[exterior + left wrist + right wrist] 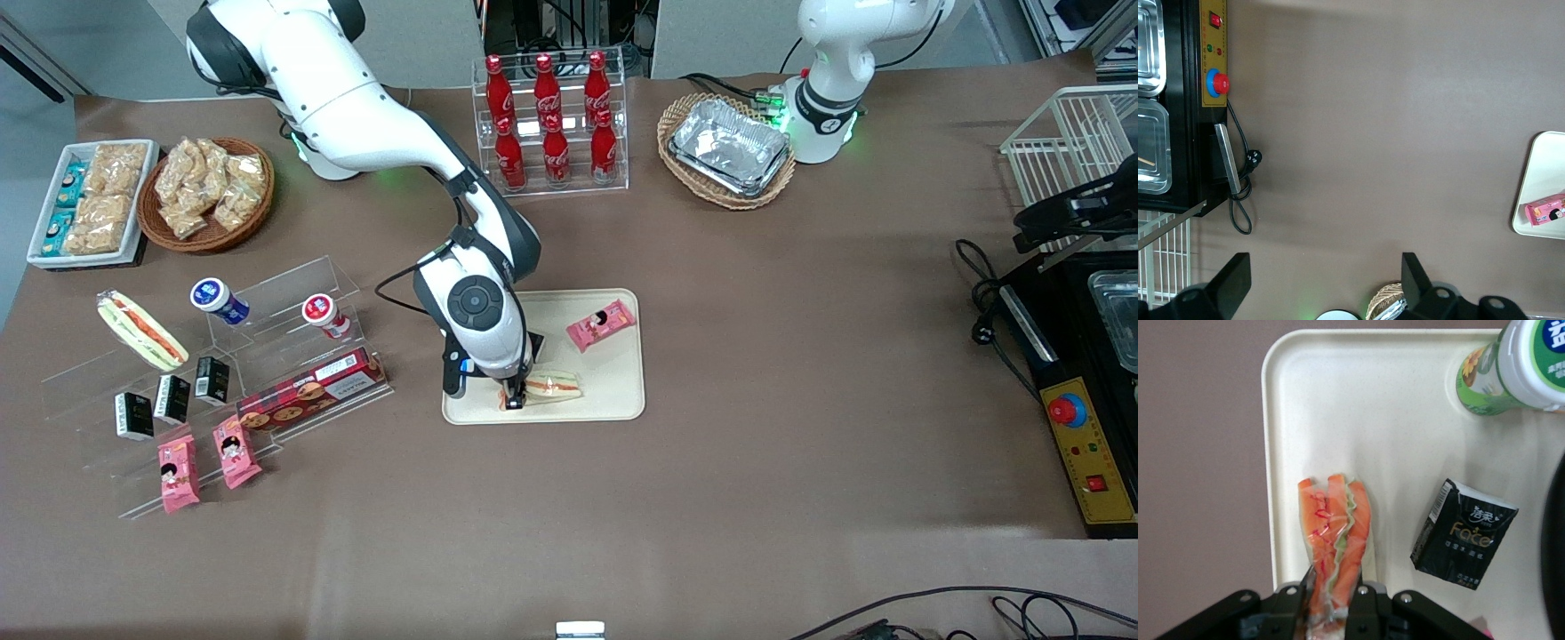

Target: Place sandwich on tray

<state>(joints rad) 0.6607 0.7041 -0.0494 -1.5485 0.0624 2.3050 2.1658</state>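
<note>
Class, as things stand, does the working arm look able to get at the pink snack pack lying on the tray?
Probably not yet: its pincer is low over the tray, shut on the sandwich. The pink snack pack lies close, uncovered, farther from the front camera, so after releasing, the way looks free.

A wide table under brown cloth (pixel 756 373) carries the flat cream-beige plastic tray (pixel 622 378), a clear acrylic bottle rack (pixel 551 182), two wicker baskets (pixel 209 236) — the gripper (pixel 513 397) hangs over the tray.

Resting the sandwich (pixel 557 385) on the tray (pixel 622 396), nearer the front camera than the snack pack (pixel 601 324); pinching its end in the gripper (pixel 513 397).
</note>
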